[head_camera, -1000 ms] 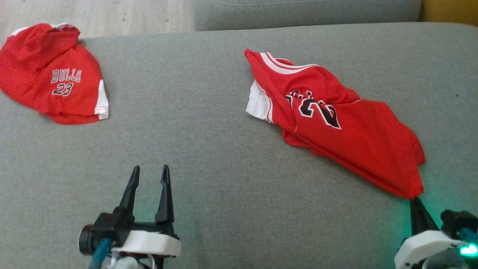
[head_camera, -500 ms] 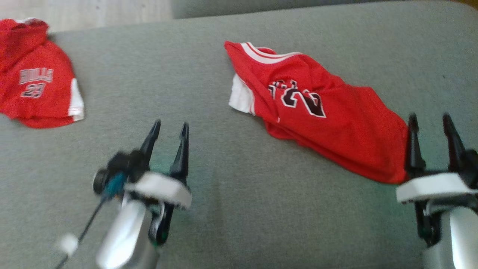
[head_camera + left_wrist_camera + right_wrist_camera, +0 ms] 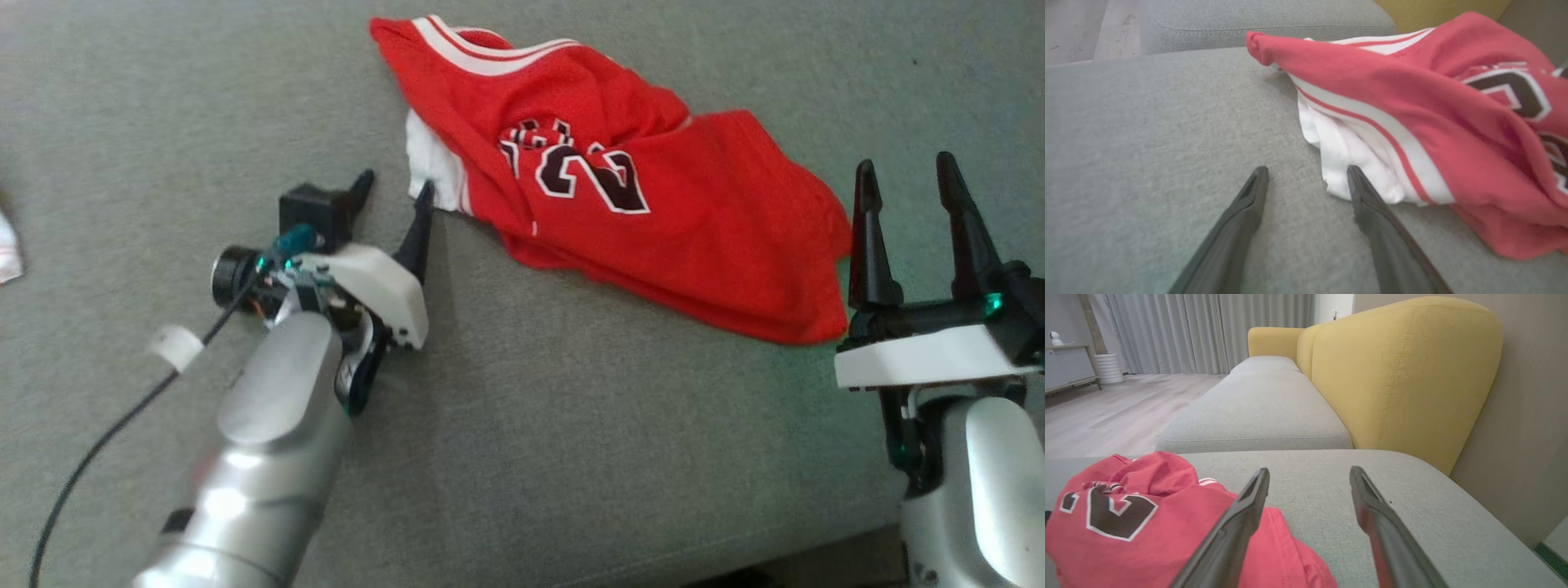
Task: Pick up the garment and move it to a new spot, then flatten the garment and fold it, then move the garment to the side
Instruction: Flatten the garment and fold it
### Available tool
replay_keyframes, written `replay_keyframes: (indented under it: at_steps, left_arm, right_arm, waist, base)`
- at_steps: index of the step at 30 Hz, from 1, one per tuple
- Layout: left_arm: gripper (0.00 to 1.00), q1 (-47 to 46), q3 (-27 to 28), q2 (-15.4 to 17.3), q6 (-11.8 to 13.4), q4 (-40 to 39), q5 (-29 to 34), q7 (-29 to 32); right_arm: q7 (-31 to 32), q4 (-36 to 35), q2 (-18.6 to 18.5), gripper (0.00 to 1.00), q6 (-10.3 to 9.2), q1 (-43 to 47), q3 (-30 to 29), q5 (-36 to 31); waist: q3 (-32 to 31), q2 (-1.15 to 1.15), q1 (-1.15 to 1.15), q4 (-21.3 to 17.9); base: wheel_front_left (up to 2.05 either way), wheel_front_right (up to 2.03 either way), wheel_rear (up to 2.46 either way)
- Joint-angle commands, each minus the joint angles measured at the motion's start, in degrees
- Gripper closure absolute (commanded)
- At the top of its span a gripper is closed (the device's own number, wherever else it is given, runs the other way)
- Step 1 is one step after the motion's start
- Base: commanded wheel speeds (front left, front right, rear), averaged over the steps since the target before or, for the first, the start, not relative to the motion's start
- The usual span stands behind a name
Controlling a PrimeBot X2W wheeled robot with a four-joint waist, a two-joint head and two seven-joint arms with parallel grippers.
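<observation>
On the soft grey sofa cushion, near its far edge, lies a crumpled red basketball shirt with white trim. The left pincer is wide open and empty, just beside the shirt's white corner. The right pincer is wide open and empty too, beside the other end.

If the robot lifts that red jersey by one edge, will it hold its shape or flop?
The red jersey lies in soft folds, so it will probably droop from the pinched point. The thin fabric looks light. Pushed across the grey cushion, it would likely bunch rather than slide.
</observation>
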Motion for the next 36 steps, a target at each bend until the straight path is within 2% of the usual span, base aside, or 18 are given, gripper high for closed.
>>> replay_keyframes:
  at_steps: [1, 4, 5, 6, 7, 9, 13, 16, 24, 27, 30, 36]
  left_arm:
    - [0.00, -2.5, 0.7, 0.5, 0.1, -0.1, -0.7, 0.8]
    - [0.00, -3.6, -0.5, 0.5, -0.4, 1.6, -0.9, 2.2]
    - [0.06, -3.8, -1.0, 0.5, -0.6, 2.1, -0.9, 2.5]
    - [0.20, -4.0, -1.5, 0.5, -0.8, 2.4, -1.1, 2.8]
    - [0.56, -4.1, -1.9, 0.5, -0.9, 2.6, -1.5, 3.2]
    - [1.00, -4.1, -3.4, 0.5, -1.3, 2.9, -2.0, 4.2]
    - [1.00, -4.2, -5.0, 0.5, -1.3, 2.2, -2.6, 3.4]
    - [1.00, -4.4, -5.3, 0.5, 0.0, 1.2, -2.3, 0.3]
    - [1.00, -1.3, -3.1, 1.7, 3.8, -4.9, -2.9, -8.8]
    - [1.00, 4.5, -1.7, 3.3, 5.9, -9.7, -3.7, -11.0]
    - [1.00, 10.4, -1.1, 4.2, 7.6, -13.5, -4.4, -11.8]
    - [1.00, 22.7, -1.0, 4.4, 10.3, -19.9, -6.2, -12.5]
  right_arm:
    - [-0.6, -2.1, -0.4, 0.00, 0.43, -1.0, 1.1, 0.6]
    - [-1.0, -1.9, -0.4, 0.00, 0.43, -0.9, 0.8, 0.6]
    - [-1.1, -1.8, -0.4, 0.00, 0.43, -0.8, 0.7, 0.6]
    - [-1.2, -1.7, -0.4, 0.00, 0.43, -0.8, 0.7, 0.6]
    - [-1.3, -1.7, -0.4, 0.00, 0.43, -0.7, 0.5, 0.6]
    - [-1.4, -1.5, -0.4, 0.00, 0.43, -0.6, 0.2, 0.5]
    - [-1.8, -1.3, -0.4, 0.00, 0.43, -0.6, -0.5, 0.1]
    - [-2.0, -1.2, -0.4, 0.00, 0.43, -0.4, -1.5, -0.2]
    - [-1.4, -1.1, -0.4, 0.00, 0.43, 2.1, -5.8, -2.4]
    - [-0.4, -1.3, -0.4, 0.00, 0.43, 3.5, -7.2, -3.3]
    - [0.3, -1.4, -0.4, 0.00, 0.43, 4.5, -7.8, -3.5]
    - [2.3, -1.3, -0.4, 0.00, 0.43, 6.6, -10.0, -3.6]
  waist:
    - [1.7, 0.00, -0.02, -1.7]
    - [2.0, 0.00, -0.02, -2.1]
    - [2.0, 0.00, -0.02, -2.1]
    - [1.9, 0.00, -0.02, -2.2]
    - [1.9, 0.00, -0.02, -2.2]
    - [1.6, 0.00, -0.02, -2.0]
    - [1.1, 0.00, -0.02, -1.3]
    - [0.0, 0.00, -0.02, 0.1]
    - [-5.2, 0.00, -0.02, 7.9]
    - [-7.8, 0.00, -0.02, 12.6]
    - [-9.3, 0.00, -0.02, 15.6]
    - [-10.8, 0.00, -0.02, 19.5]
  base:
    - [0.00, 0.00, 0.00]
    - [0.00, 0.00, 0.00]
    - [0.00, 0.00, 0.00]
    - [0.00, 0.00, 0.00]
    - [0.00, 0.00, 0.00]
    - [0.00, 0.00, 0.00]
    - [0.00, 0.00, 0.00]
    - [0.00, 0.00, 0.00]
    - [0.00, 0.00, 0.00]
    - [0.00, 0.00, 0.00]
    - [0.00, 0.00, 0.00]
    - [0.00, 0.00, 0.00]
